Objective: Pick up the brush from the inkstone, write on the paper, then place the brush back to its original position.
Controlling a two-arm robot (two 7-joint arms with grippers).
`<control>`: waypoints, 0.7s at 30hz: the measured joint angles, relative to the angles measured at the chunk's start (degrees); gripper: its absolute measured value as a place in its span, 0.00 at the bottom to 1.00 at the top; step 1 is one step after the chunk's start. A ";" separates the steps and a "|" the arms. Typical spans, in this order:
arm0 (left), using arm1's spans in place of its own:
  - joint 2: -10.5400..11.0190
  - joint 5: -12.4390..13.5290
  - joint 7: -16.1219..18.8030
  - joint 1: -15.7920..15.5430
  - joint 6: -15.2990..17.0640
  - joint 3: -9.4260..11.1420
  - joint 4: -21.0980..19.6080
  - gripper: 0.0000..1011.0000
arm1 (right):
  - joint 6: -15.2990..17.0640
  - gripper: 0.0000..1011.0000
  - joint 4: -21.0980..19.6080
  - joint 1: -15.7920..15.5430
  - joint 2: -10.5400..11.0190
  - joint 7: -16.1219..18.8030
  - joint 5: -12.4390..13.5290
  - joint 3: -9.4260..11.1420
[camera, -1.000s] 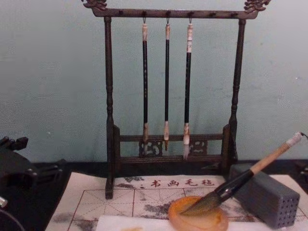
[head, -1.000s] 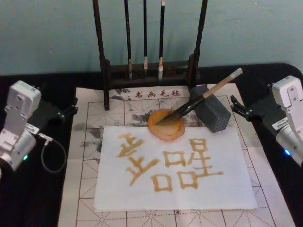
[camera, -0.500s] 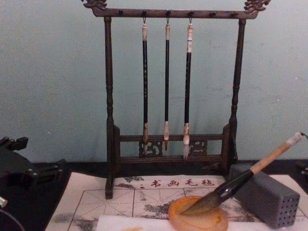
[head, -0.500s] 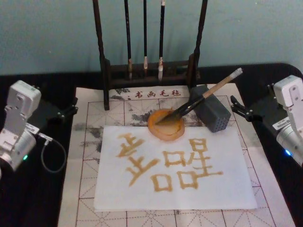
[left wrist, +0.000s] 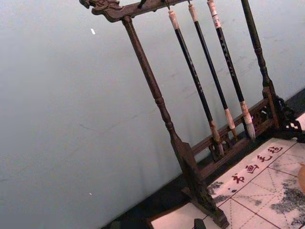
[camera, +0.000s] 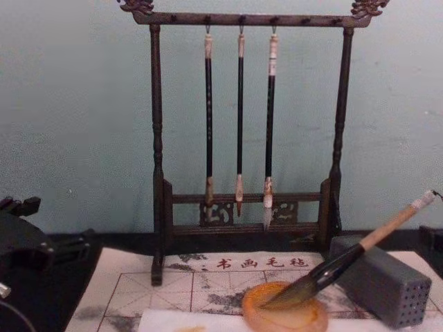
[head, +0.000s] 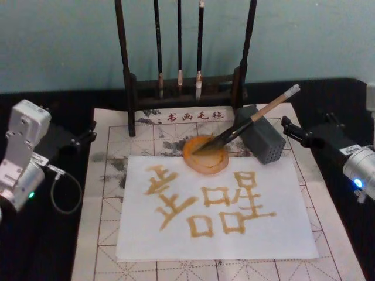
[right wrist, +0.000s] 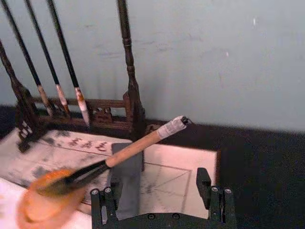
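On the dish (head: 202, 168): brush (head: 246, 122) tip, handle over grey block (head: 266, 143).
R gripper (head: 288, 130) beside block, 2 fingers apart, empty; L gripper (head: 85, 133) left of mat (head: 105, 175), grip unclear.

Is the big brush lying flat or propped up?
Propped up: the brush tip sits in the inkstone, handle leaning on the grey block.

Brush (head: 247, 120): one lay
Thin brushes (head: 179, 41): three hung
Inkstone (head: 208, 164): one
Paper (head: 281, 228): one
Grey block (head: 266, 143): one
Rack (head: 124, 58): one stood
Felt mat (head: 108, 153): one

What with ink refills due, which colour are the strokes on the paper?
Golden-brown ochre, against the white paper; the head view shows it best.
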 joint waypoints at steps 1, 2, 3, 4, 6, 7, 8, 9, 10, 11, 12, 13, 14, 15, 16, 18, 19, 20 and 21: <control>0.00 0.00 0.00 0.00 0.00 0.00 0.00 0.99 | 1.02 0.99 -0.03 -0.01 -0.40 0.32 1.16 0.48; 0.00 0.00 0.00 0.00 0.00 0.00 0.00 0.99 | 3.00 0.99 -0.08 0.00 -1.24 0.86 3.34 1.55; 0.00 0.00 0.00 0.00 0.00 0.00 0.00 0.99 | 4.18 0.99 -0.08 0.04 -1.65 1.07 4.51 2.02; 0.00 0.00 0.00 0.00 0.00 0.00 0.00 0.99 | 4.98 0.99 -0.08 0.08 -2.02 1.17 5.36 2.39; 0.00 0.00 0.00 0.00 0.00 0.00 0.00 0.99 | 7.87 0.99 0.00 0.36 -3.32 1.32 8.24 3.76; 0.00 0.00 0.00 0.00 0.00 0.00 0.00 0.99 | 8.80 0.99 0.10 0.50 -3.69 1.30 9.22 4.10; 0.00 0.00 0.00 0.00 0.00 0.00 0.00 0.99 | 9.66 0.99 0.23 0.65 -4.06 1.24 10.12 4.41; 0.00 0.00 0.00 0.00 0.00 0.00 0.00 0.99 | 11.28 0.99 0.50 0.96 -4.72 1.01 12.01 5.00; 0.00 0.00 0.00 0.00 0.00 0.00 0.00 0.99 | 11.28 0.99 0.50 0.96 -4.72 1.01 12.01 5.00; 0.00 0.00 0.00 0.00 0.00 0.00 0.00 0.99 | 12.64 0.99 0.78 1.32 -5.35 0.69 13.72 5.53; 0.00 0.00 0.00 0.00 0.00 0.00 0.00 0.99 | 13.43 0.99 0.94 1.51 -5.70 0.50 14.78 5.78; 0.00 0.00 0.00 0.00 0.00 0.00 0.00 0.99 | 14.10 0.99 1.16 1.72 -6.01 0.31 15.64 5.98; 0.00 0.00 0.00 0.00 0.00 0.00 0.00 0.99 | 15.34 0.99 1.74 2.31 -6.70 -0.08 17.32 6.42; 0.00 0.00 0.00 0.00 0.00 0.00 0.00 0.99 | 15.97 0.99 2.04 2.61 -7.01 -0.30 18.17 6.61; 0.00 0.00 0.00 0.00 0.00 0.00 0.00 0.99 | 17.13 0.99 2.64 3.21 -7.69 -0.70 19.74 7.01; 0.00 0.00 0.00 0.00 0.00 0.00 0.00 0.99 | 18.53 0.99 3.29 3.99 -8.51 -1.31 21.81 7.48; 0.00 0.00 0.00 0.00 0.00 0.00 0.00 0.99 | 18.95 0.99 3.50 4.26 -8.82 -1.56 22.41 7.61; 0.00 0.00 0.00 0.00 0.00 0.00 0.00 0.99 | 19.32 0.99 3.68 4.51 -9.08 -1.80 22.99 7.70; 0.00 0.00 0.00 0.00 0.00 0.00 0.00 0.99 | 19.61 0.99 3.84 4.69 -9.26 -1.99 23.41 7.76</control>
